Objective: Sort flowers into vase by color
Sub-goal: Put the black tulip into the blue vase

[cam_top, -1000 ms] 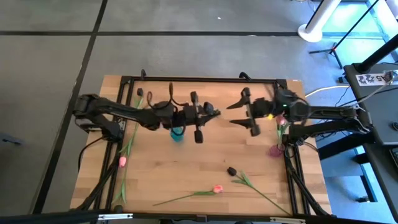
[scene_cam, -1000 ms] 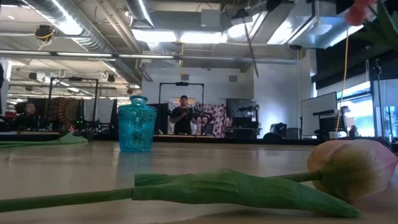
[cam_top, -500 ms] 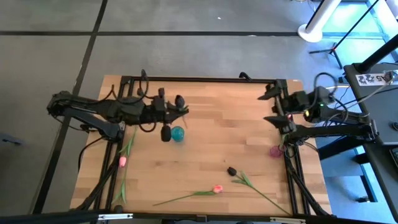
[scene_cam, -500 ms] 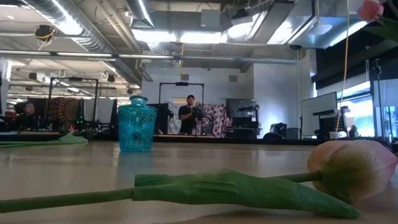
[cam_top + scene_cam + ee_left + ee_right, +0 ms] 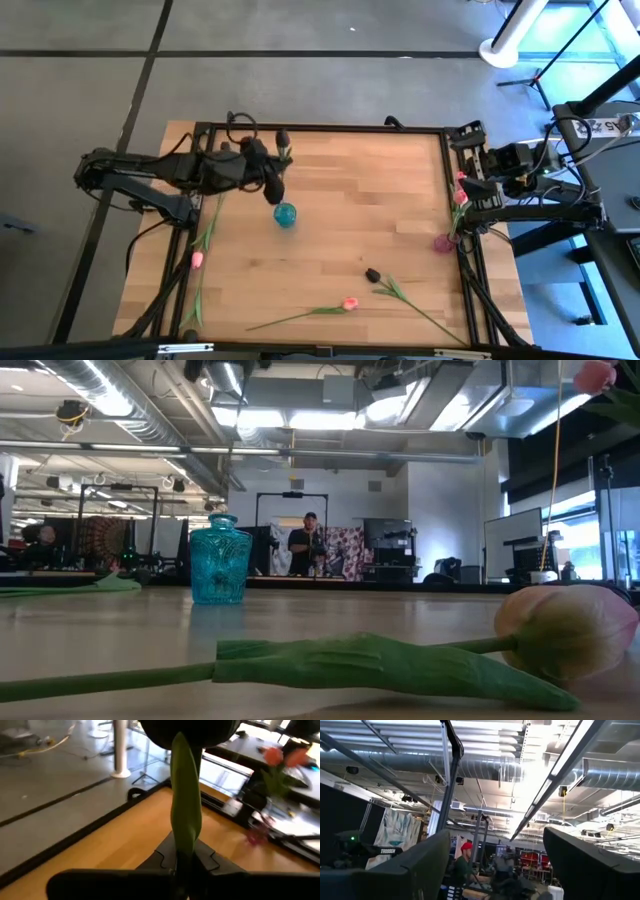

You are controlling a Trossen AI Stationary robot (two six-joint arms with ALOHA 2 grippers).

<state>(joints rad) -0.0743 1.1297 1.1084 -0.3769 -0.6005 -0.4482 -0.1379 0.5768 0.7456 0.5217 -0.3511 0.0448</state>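
My left gripper (image 5: 273,168) hovers over the table's far left part, beyond the blue glass vase (image 5: 285,214) (image 5: 220,560), and is shut on a black-headed tulip (image 5: 283,137). In the left wrist view its green leaf (image 5: 185,805) rises from between the fingers to the dark head (image 5: 190,727). My right gripper (image 5: 468,162) waits open at the table's right edge, pointing up; its wrist view (image 5: 495,865) shows the ceiling and the room below it. A pink vase (image 5: 443,242) at the right edge holds pink tulips (image 5: 460,195) upright by their stems. My left gripper pinches the black tulip between its two fingers at the green stem and leaf (image 5: 183,851), a little below the head. The flower is lifted clear of the table. It stands out of the fingers with its head toward the far edge.
Lying flat on the table are a pink tulip (image 5: 197,258) along the left edge, another pink tulip (image 5: 350,303) (image 5: 565,630) near the near edge, and a black tulip (image 5: 372,274) with its stem running toward the near right corner. A black frame borders the table. People stand far behind.
My left gripper has drawn back from the table's middle, past the blue vase, toward the left and far edge, carrying the black tulip. My right gripper has pulled away from the middle to the table's right edge and tipped upward.
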